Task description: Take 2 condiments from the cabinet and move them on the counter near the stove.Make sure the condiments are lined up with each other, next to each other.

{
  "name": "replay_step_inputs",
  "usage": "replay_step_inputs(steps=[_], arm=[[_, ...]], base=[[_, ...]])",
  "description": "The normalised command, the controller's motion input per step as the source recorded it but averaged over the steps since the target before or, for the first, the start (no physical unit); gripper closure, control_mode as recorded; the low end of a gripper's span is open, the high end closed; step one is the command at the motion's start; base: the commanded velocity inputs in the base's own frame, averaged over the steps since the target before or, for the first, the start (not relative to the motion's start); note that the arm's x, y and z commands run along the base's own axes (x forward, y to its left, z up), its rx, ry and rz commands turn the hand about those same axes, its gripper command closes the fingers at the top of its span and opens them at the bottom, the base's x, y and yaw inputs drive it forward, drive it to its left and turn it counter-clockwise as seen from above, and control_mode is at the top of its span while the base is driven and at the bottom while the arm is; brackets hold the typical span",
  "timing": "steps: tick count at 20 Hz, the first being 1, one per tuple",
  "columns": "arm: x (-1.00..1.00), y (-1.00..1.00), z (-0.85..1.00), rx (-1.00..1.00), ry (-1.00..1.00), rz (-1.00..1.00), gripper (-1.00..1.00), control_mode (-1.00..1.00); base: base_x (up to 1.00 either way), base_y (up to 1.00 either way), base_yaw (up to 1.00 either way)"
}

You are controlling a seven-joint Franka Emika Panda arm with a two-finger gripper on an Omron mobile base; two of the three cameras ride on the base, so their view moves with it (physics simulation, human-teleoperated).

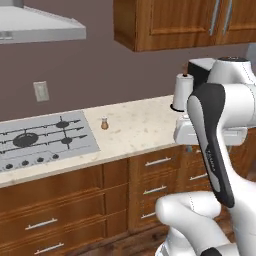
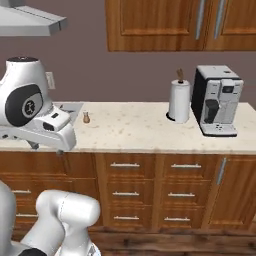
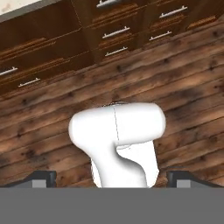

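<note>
Hand view is showing our gripper (image 3: 112,177) pointing down at the wood floor (image 3: 183,78) in front of the drawers (image 3: 109,33), with its two dark fingertips (image 3: 41,178) standing far apart at the bottom corners and nothing between them, so we are carrying nothing. In the left base view the shaker (image 1: 104,123) is standing upright on the counter (image 1: 140,127), just right of the stove (image 1: 42,137) and well left of the paper towel roll (image 1: 183,92); the right base view is showing the same shaker (image 2: 86,117) with the roll (image 2: 179,101) and a coffee machine (image 2: 217,101) far to its right. We are not seeing the jar anywhere, and the cabinet (image 1: 175,22) doors are looking closed, so we are judging that the second condiment is waiting inside. The main risk from here is the reach upward: the arm is folded low beside the counter edge, and swinging it up carelessly could be clipping the counter lip or the roll. Pulling the handle (image 1: 215,15) off-centre could let the fingers slip off the bar. Bringing the jar down, we could be nudging the small, light shaker and toppling it, or setting the jar too far from it, leaving the pair not lined up side by side.
</note>
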Motion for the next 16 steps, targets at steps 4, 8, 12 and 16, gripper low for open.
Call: replay_step_inputs(steps=[4, 8, 12, 16], arm=[[0.00, 0.00, 0.00, 0.00, 0.00, 0.00, -1.00, 1.00], [0.00, 0.00, 0.00, 0.00, 0.00, 0.00, -1.00, 1.00], [0.00, 0.00, 0.00, 0.00, 0.00, 0.00, -1.00, 1.00], [0.00, 0.00, 0.00, 0.00, 0.00, 0.00, -1.00, 1.00]], base=[[-0.31, -0.46, -0.72], [0.00, -0.36, -0.91], [0.00, -0.32, -0.95], [0.04, -0.46, -0.93]])
